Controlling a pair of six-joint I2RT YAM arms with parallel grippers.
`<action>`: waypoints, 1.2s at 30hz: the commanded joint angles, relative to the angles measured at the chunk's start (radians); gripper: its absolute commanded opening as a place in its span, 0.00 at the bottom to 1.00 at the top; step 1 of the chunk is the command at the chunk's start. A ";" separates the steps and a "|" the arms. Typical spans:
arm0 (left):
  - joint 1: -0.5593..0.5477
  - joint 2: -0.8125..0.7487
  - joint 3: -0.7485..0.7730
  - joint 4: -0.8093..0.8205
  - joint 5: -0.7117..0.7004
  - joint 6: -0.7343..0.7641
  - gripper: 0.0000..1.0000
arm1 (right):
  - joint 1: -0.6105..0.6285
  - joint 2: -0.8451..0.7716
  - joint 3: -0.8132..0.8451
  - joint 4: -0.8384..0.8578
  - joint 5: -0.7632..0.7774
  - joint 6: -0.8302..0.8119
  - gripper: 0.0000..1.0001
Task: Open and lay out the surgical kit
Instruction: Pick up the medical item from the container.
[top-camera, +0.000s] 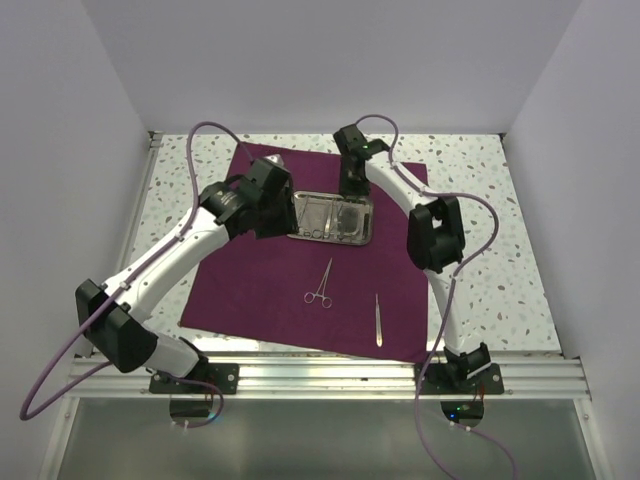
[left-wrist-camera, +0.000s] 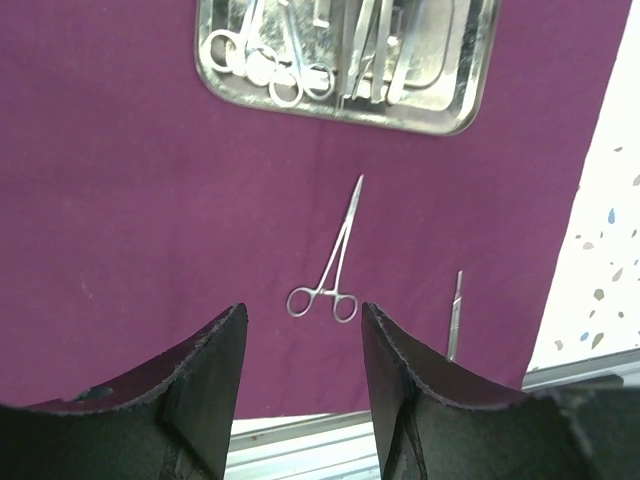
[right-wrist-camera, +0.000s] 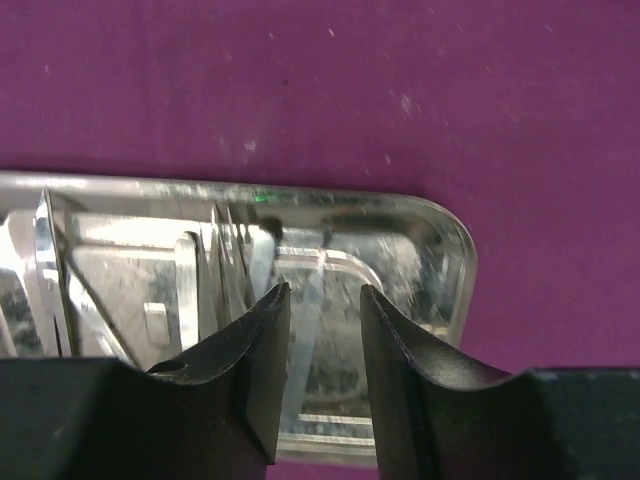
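The dark purple cloth (top-camera: 260, 285) lies spread flat on the table. The steel tray (top-camera: 368, 232) sits on its middle and holds several slim silver instruments. Ring-handled forceps (top-camera: 320, 285) and a slim straight instrument (top-camera: 378, 320) lie on the cloth nearer the arms. My left gripper (top-camera: 275, 218) is open and empty, just left of the tray. Its wrist view shows the tray (left-wrist-camera: 470, 90), the forceps (left-wrist-camera: 330, 265) and the straight instrument (left-wrist-camera: 455, 315) beyond the gripper (left-wrist-camera: 303, 320). My right gripper (right-wrist-camera: 322, 295) is open, low over the instruments at one end of the tray (right-wrist-camera: 450, 250).
The speckled tabletop (top-camera: 480, 200) shows around the cloth. A metal rail (top-camera: 330, 375) runs along the near edge by the arm bases. White walls enclose the back and sides.
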 joint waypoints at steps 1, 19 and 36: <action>0.007 -0.057 -0.022 -0.030 -0.024 0.028 0.53 | -0.001 0.047 0.144 -0.051 0.012 0.000 0.38; 0.127 -0.103 -0.077 -0.031 -0.007 0.113 0.53 | 0.005 0.157 0.158 -0.062 0.030 0.103 0.34; 0.188 -0.118 -0.099 -0.027 0.011 0.134 0.53 | 0.025 0.256 0.180 -0.165 0.055 0.184 0.00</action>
